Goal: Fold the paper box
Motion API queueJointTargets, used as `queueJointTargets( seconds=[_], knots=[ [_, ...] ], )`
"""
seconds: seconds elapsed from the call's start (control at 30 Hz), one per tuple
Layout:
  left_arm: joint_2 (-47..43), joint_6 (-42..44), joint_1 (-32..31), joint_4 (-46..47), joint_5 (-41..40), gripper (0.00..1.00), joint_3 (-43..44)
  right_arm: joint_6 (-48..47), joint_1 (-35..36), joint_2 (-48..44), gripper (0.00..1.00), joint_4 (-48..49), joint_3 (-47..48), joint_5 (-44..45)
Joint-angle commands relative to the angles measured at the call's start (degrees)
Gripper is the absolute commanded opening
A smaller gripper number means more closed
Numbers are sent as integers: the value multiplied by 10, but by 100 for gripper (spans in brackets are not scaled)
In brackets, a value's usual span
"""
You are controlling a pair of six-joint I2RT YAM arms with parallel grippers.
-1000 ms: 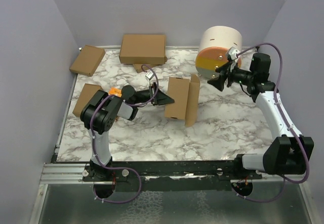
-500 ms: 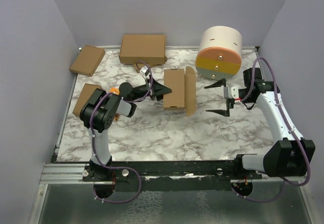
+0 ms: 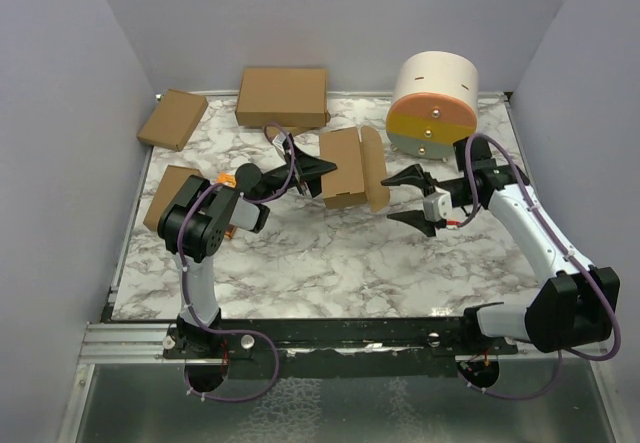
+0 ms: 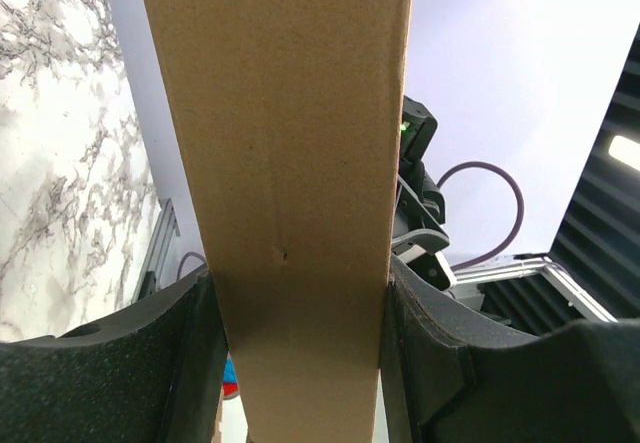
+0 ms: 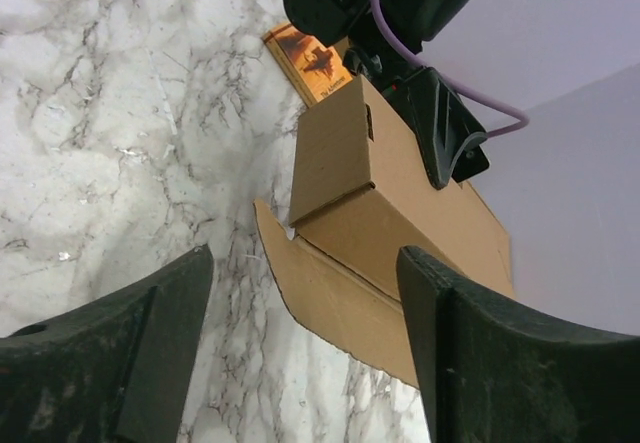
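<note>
From the top view you get the layout. The paper box (image 3: 343, 168) is held over mid-table, a little toward the back. The left gripper (image 3: 322, 173) is on its left edge and the right gripper (image 3: 388, 200) is just off its right side, not touching.

Your left wrist view fills in the grip. A plain brown panel of the box runs straight up between the two black fingers (image 4: 120, 373), which pinch it from both sides.

Your right wrist view shows the right fingers (image 5: 110, 353) spread wide with nothing between them, and the box's far end ahead. It also shows an orange printed booklet (image 5: 312, 63) lying on the marble behind the box, which the top view barely gives you.

The box is partly formed, an oblong brown carton with creased walls. One end panel carries a small slot, and a long flap (image 5: 335, 303) with a rounded corner hangs open at the side facing the right gripper. The carton's base is held clear of the marble table (image 3: 330, 263).

Bare marble lies toward the near edge. The round cream and orange drum (image 3: 432, 103) stands close behind the right arm. A larger brown carton (image 3: 282, 96) sits near the back wall.
</note>
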Motion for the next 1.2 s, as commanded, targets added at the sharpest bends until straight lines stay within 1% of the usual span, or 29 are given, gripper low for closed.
queueJointTargets(
  seconds=[0.0, 0.13, 0.33, 0.53, 0.73, 0.83, 0.9, 1.17],
  knots=[
    [-8, -28, 1, 139, -11, 41, 10, 20, 11, -12, 70, 57, -10, 12],
    [-8, -25, 1, 140, 3, 41, 14, 33, 19, -14, 58, 62, -16, 14],
    [-10, -20, 1, 140, 15, 41, 14, 60, 37, -6, 36, 71, -10, 28],
    [-7, -15, 1, 141, 25, 41, 13, 65, 55, 2, 23, 64, -2, 41],
    [-10, -6, 1, 141, 40, 41, 20, 95, 60, 7, 8, 63, 8, 46],
    [-15, 8, 1, 141, 47, 41, 23, 140, 60, 8, 5, 78, 13, 50],
    [-21, 20, 1, 141, 54, 41, 25, 188, 60, 6, 4, 94, 14, 52],
    [-38, 54, 1, 141, 74, 41, 30, 313, 60, 2, 2, 127, 18, 43]
  ],
)
